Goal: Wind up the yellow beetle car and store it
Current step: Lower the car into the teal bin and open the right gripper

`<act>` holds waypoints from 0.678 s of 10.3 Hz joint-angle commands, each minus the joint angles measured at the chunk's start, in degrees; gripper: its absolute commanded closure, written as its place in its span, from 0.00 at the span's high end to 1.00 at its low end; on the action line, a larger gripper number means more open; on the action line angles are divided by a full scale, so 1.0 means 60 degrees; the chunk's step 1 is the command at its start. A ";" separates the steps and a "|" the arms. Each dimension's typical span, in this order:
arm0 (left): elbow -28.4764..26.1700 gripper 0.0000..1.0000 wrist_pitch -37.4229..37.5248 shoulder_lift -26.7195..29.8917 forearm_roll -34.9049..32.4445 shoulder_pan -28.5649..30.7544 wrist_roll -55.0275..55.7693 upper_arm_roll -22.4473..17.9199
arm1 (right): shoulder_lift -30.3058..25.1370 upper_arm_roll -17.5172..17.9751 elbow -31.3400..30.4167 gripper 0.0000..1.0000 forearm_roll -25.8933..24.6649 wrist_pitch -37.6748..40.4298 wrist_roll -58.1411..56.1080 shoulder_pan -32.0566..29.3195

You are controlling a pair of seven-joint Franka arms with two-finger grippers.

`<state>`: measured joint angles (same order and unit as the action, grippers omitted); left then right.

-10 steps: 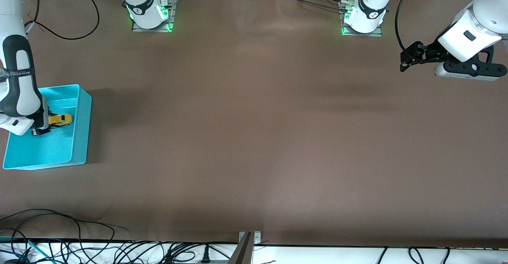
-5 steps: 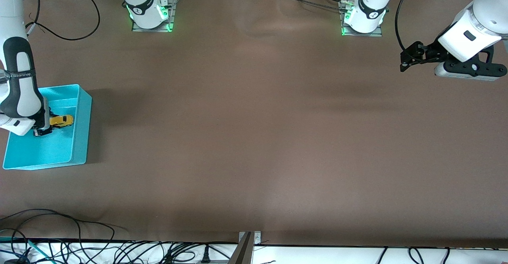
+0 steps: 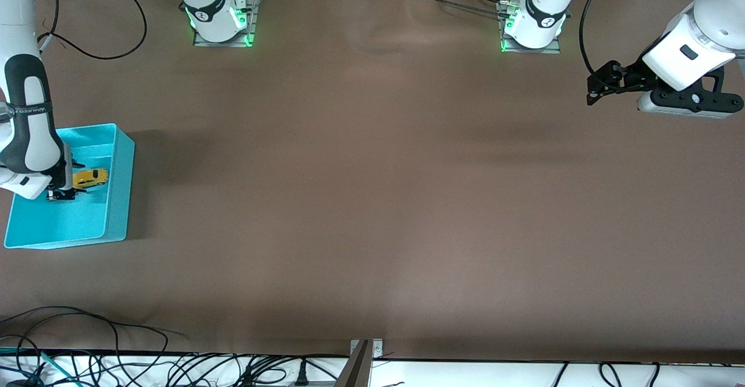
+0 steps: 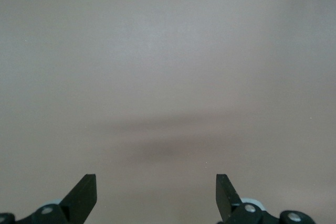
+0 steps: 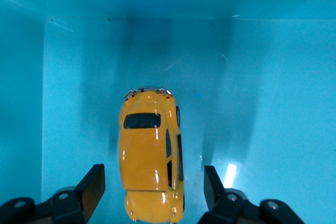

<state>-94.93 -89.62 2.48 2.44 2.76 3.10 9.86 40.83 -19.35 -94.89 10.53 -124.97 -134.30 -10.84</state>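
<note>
Right gripper (image 5: 152,190): jaws parted, one finger each side of the yellow beetle car (image 5: 150,153), not pinching it; low inside the turquoise bin (image 3: 119,189)
Car: sits on the bin floor, on its wheels, bin at the table edge by the right arm's end
Left gripper (image 4: 156,195): spread wide, holding nothing, waits over bare table (image 3: 372,201) at the left arm's end
Risk: a finger could snag the car on lift-out and tip or drag it
Risk 2: if wound, car may roll into bin wall

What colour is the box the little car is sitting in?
Turquoise blue. The bin fills the right wrist view, all around the yellow beetle car.
</note>
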 commanded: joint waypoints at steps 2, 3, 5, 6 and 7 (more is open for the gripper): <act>0.0222 1.00 0.0142 -0.0091 -0.0201 0.0023 0.0099 0.0040 | -0.0023 0.0062 0.1485 0.97 0.0192 0.1736 -0.0045 0.0005; 0.0222 1.00 0.0127 -0.0091 -0.0201 0.0023 0.0099 0.0026 | -0.0038 0.0047 0.1837 1.00 0.0193 0.2278 0.0246 0.0019; 0.0222 1.00 0.0142 -0.0091 -0.0201 0.0023 0.0084 0.0026 | -0.0358 0.0033 0.2381 1.00 0.0091 0.3435 0.1255 0.0034; 0.0222 1.00 0.0127 -0.0091 -0.0201 0.0023 0.0084 0.0026 | -0.0636 0.0032 0.2455 1.00 0.0076 0.3963 0.1840 0.0063; 0.0222 1.00 0.0142 -0.0091 -0.0201 0.0023 0.0084 0.0026 | -0.1030 0.0061 0.2427 1.00 0.0061 0.4287 0.2527 0.0063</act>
<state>-94.93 -89.61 2.46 2.44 2.82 3.10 9.81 37.94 -19.21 -80.44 10.64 -103.00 -124.02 -10.33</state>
